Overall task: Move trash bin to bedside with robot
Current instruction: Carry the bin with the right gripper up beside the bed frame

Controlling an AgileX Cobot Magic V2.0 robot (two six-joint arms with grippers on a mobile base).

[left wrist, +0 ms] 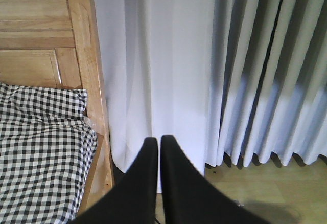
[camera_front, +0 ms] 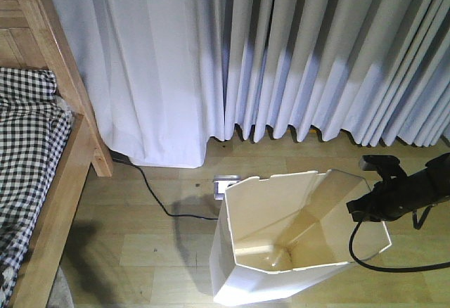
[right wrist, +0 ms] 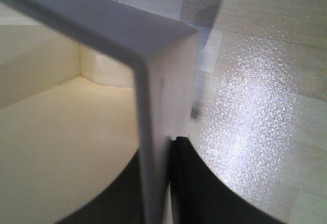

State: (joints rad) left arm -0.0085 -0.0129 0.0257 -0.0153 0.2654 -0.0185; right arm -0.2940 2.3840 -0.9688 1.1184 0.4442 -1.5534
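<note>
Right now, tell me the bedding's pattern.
It is black-and-white checked fabric bedding, clearest in the left wrist view.

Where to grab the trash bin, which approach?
Pinch the trash bin by its thin rim wall, from above, one finger inside, one outside: open top, flat upright panel. The right end effector straddles it there.

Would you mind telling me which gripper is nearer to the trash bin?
Right: the right gripper clamps the trash bin at its rim; the left gripper faces the curtain, bin unseen.

Slim black arm (camera_front: 422,185) with looping black cable (camera_front: 401,270).
</note>
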